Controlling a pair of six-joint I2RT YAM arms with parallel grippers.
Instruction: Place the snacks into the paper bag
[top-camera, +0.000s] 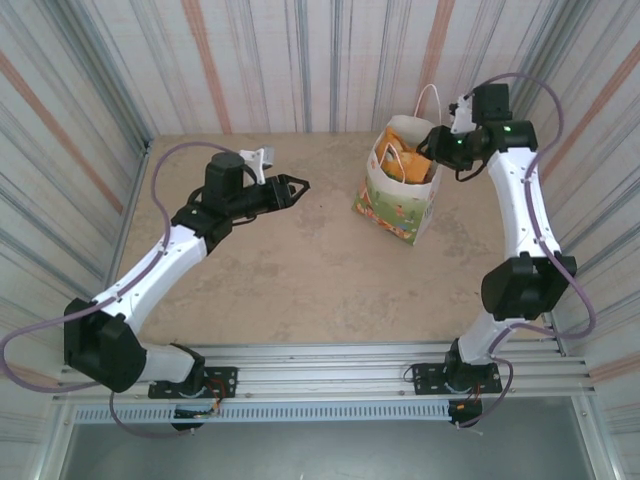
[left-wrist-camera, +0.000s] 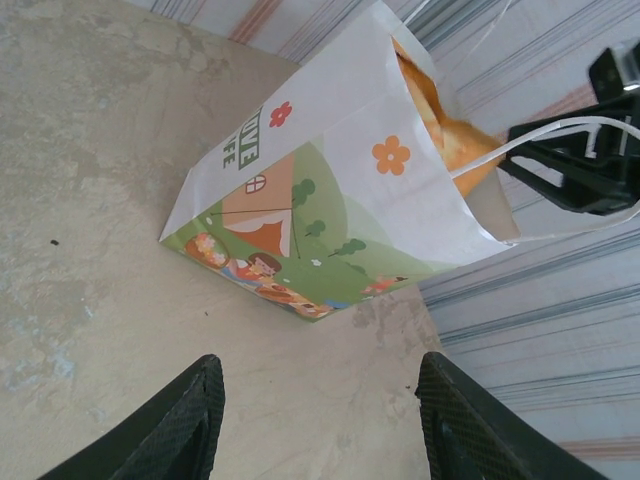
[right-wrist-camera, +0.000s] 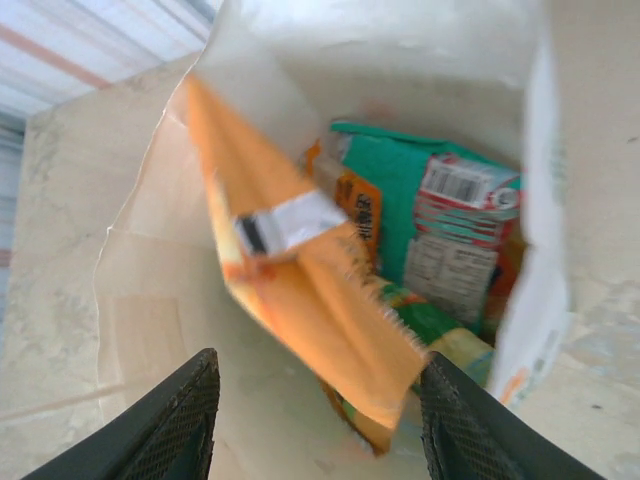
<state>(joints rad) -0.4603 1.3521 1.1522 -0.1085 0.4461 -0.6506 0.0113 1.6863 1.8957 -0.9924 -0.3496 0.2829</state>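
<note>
The white paper bag (top-camera: 395, 205) with its green picture stands at the back right of the table. My right gripper (top-camera: 440, 152) hangs over its mouth. In the right wrist view my right gripper (right-wrist-camera: 318, 420) is open, looking down inside the paper bag (right-wrist-camera: 150, 300). A blurred orange packet (right-wrist-camera: 320, 300) lies loose below the fingers, not gripped. Beside it sit a green packet (right-wrist-camera: 440, 220) and more snacks underneath. My left gripper (top-camera: 298, 185) is open with nothing in it, above the table left of the bag. In its own view my left gripper (left-wrist-camera: 320, 420) faces the paper bag (left-wrist-camera: 330, 190), an orange packet (left-wrist-camera: 450, 130) showing at the mouth.
Striped walls close in the table on three sides, and the bag stands near the right rear corner. The bag's thin handle loop (left-wrist-camera: 560, 130) runs across the black right gripper (left-wrist-camera: 590, 170) in the left wrist view. Bare tabletop (top-camera: 300, 270) lies between the arms.
</note>
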